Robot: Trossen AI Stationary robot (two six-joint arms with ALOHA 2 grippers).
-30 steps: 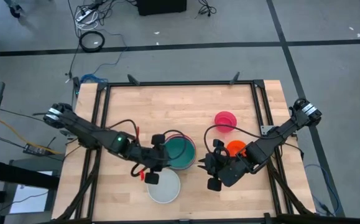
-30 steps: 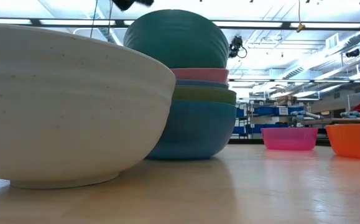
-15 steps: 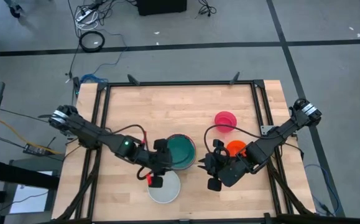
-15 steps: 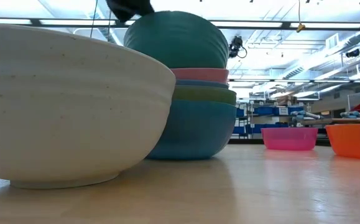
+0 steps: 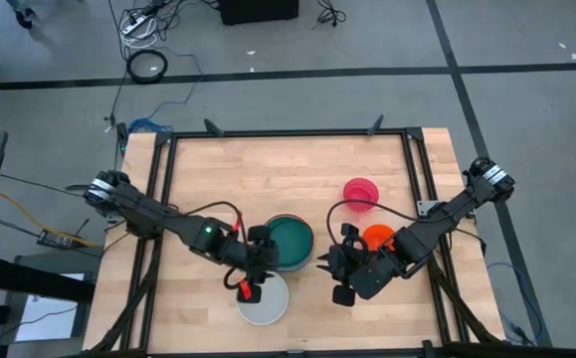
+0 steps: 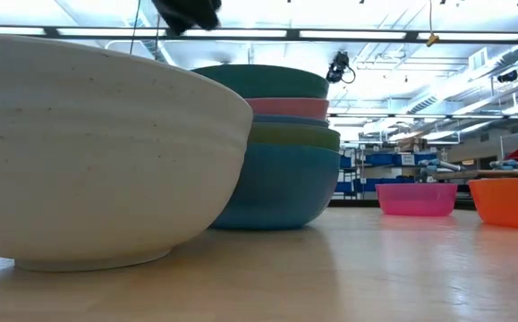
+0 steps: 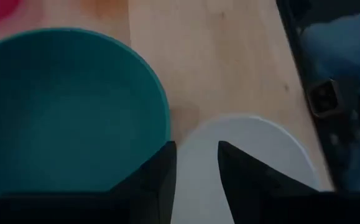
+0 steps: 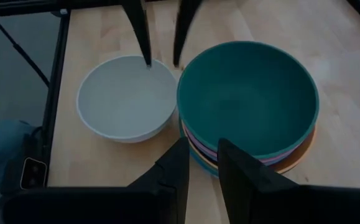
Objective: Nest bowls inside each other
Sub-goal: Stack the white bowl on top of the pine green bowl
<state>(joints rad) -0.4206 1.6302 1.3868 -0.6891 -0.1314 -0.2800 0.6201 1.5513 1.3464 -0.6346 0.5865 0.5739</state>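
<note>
left gripper (image 8: 161, 61) – fingers parted, empty, over white bowl (image 8: 125, 96) rim beside teal bowl (image 8: 248, 96) | right gripper (image 5: 339, 268) – parted, empty, waiting | risk – descending fingers clip teal rim, shifting stack

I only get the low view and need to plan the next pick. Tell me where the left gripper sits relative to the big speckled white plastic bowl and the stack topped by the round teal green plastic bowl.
Observer: The left gripper hangs above the seam where the white bowl meets the teal green bowl. It is open and empty.
Operator: Report what is inside the white bowl.
Observer: Nothing; the right wrist view shows its bare inside.
Operator: Give me the right gripper.
Observer: The right gripper waits on the stack's far side from the white bowl, near the small orange plastic bowl. It is open and holds nothing.
</note>
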